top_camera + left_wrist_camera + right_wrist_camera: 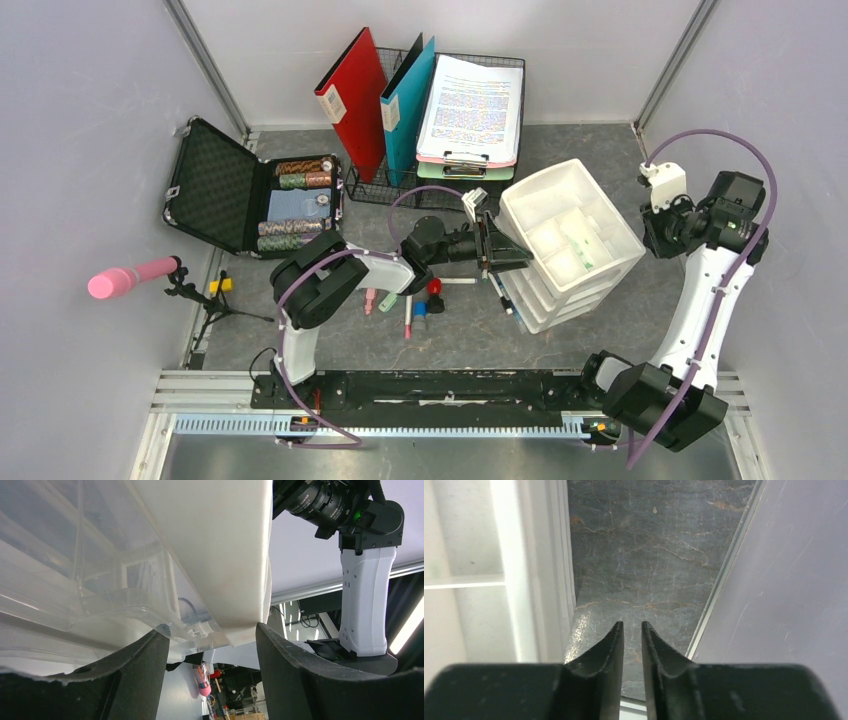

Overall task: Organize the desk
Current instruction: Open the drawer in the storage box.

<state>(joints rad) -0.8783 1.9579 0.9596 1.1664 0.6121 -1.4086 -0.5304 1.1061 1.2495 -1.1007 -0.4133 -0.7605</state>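
Note:
The desk (pixel 470 340) is a dark grey stone-look top. A white drawer unit (pixel 570 240) sits tilted at centre right. My left gripper (pixel 495 245) is at its left side. In the left wrist view the left gripper (pixel 210 630) points upward, with its wide-set fingers open around the unit's edge (pixel 215 545). My right gripper (pixel 660 215) hangs over the desk (pixel 644 555) just right of the unit (pixel 474 580). The right gripper (pixel 632 624) shows a narrow gap with nothing in it.
A black foam-lined case (pixel 250 200) with chips lies open at back left. A wire rack holds a red folder (pixel 352 100), a teal folder (pixel 405 100) and a clipboard (pixel 470 110). Pens and small items (pixel 410 305) lie under the left arm. A pink microphone (pixel 130 278) stands at the left.

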